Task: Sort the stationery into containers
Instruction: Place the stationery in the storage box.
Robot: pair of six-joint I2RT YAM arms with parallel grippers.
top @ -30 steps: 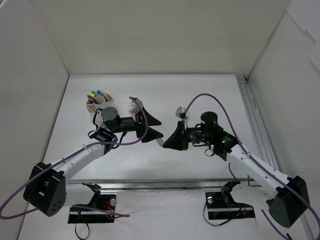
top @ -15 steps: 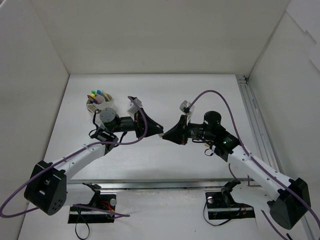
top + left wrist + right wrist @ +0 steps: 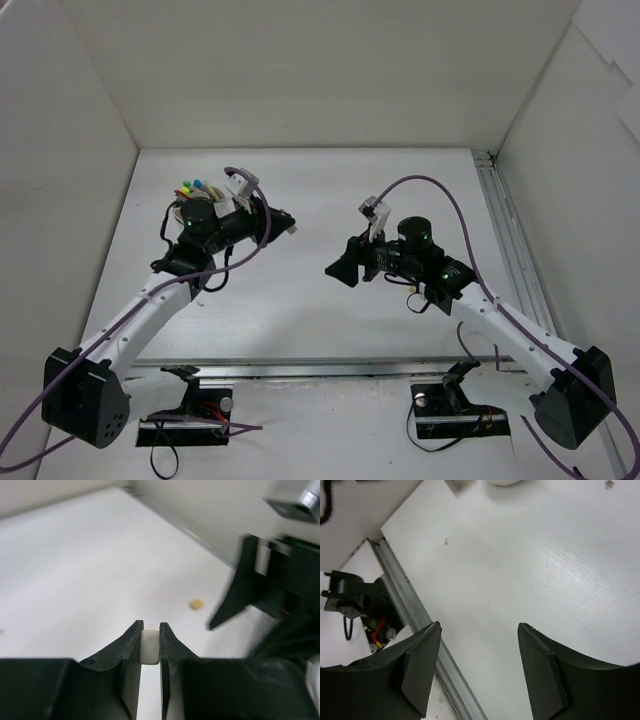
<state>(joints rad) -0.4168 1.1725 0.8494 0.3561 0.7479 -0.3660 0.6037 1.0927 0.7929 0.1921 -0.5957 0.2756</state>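
Pinching a small white eraser block (image 3: 149,647), the left fingers (image 3: 129,645) have been swung back from the mid-worktop (image 3: 300,320) toward the round tub (image 3: 175,210), where highlighters (image 3: 192,187) are already stood. A drop into a compartment is judged next. The right fingers (image 3: 422,665) are held spread and empty, drawn apart from the close meeting seen a second ago.

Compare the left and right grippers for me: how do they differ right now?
The left gripper has its jaws closed on a small white eraser block. The right gripper has its jaws spread wide with nothing between them. In the top view, the left gripper sits farther back and to the left, while the right gripper is nearer mid-table. Both are black and face each other above the white table.
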